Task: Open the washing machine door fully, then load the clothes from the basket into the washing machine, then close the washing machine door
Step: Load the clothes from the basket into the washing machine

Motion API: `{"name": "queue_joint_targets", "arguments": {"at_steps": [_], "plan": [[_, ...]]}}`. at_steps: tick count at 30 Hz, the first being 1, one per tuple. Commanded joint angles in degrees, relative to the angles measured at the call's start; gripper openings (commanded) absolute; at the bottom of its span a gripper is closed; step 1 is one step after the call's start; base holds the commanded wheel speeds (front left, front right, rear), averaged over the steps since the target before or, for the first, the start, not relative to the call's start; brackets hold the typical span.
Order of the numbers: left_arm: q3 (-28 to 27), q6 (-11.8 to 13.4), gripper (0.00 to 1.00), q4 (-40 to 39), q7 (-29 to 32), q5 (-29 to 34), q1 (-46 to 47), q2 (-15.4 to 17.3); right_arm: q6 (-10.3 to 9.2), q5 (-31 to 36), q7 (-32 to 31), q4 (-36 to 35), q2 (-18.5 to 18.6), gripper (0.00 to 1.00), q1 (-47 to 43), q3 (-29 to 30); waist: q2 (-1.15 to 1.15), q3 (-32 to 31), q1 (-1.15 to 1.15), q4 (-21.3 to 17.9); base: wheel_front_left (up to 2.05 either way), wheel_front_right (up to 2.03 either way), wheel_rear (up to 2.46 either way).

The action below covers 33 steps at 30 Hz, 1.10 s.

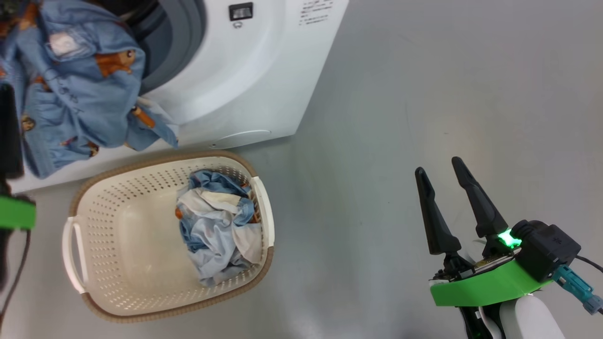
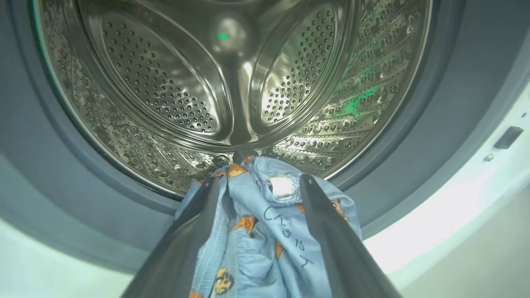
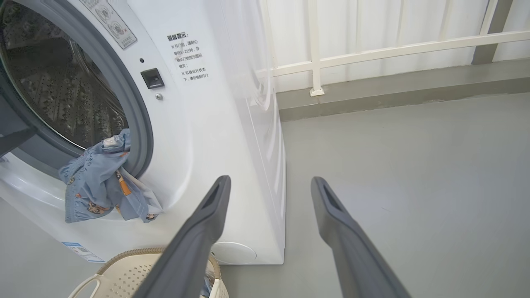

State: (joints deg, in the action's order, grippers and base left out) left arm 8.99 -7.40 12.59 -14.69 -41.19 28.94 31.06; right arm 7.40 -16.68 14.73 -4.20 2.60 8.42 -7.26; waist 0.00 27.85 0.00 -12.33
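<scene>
The white washing machine stands with its mouth uncovered, and the steel drum shows bare inside. The washing machine door is out of view. A light blue garment with orange prints hangs over the grey gasket lip, partly down the front. My left gripper is at the mouth, open, its fingers spread on either side of that garment. More clothes lie bunched at the right end of the cream basket on the floor before the machine. My right gripper hovers open and empty to the basket's right.
Bare grey floor spreads to the right of the machine and the basket. A white railing with pale curtains behind it runs along a low step beyond the machine's side.
</scene>
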Motion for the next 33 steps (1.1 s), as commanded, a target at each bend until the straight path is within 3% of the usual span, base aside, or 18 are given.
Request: {"name": "queue_joint_targets", "arguments": {"at_steps": [1,13,20,27,33], "plan": [[-3.32,-0.09,1.00,-3.05,-0.30,0.77,-2.40,2.66,0.09,0.66,0.27,-0.94,0.28,1.00,0.39,-0.98,0.00,-0.63,0.00,0.67,0.00,0.00,0.00],[-13.93,-0.09,1.00,-13.28,-0.30,1.39,-19.63,1.39,0.09,0.37,0.27,-1.61,0.28,1.00,-0.23,0.00,0.00,-0.77,0.00,1.19,0.00,0.00,0.00],[-16.32,-0.09,1.00,-17.90,-0.30,0.40,-26.11,-0.57,0.09,0.67,0.27,-1.36,0.28,1.00,-0.31,0.67,0.00,-2.07,0.00,1.93,0.00,0.00,0.00],[-16.63,-0.09,1.00,-21.07,-0.30,1.21,-30.66,0.11,0.09,0.86,0.27,-0.69,0.28,1.00,-0.20,1.23,0.00,-2.93,0.00,2.54,0.00,0.00,0.00],[-18.08,-0.09,1.00,-21.82,-0.30,2.01,-32.70,-1.23,0.09,1.56,0.27,-0.15,0.28,1.00,-0.25,1.61,0.00,-3.46,0.00,3.32,0.00,0.00,0.00]]}}
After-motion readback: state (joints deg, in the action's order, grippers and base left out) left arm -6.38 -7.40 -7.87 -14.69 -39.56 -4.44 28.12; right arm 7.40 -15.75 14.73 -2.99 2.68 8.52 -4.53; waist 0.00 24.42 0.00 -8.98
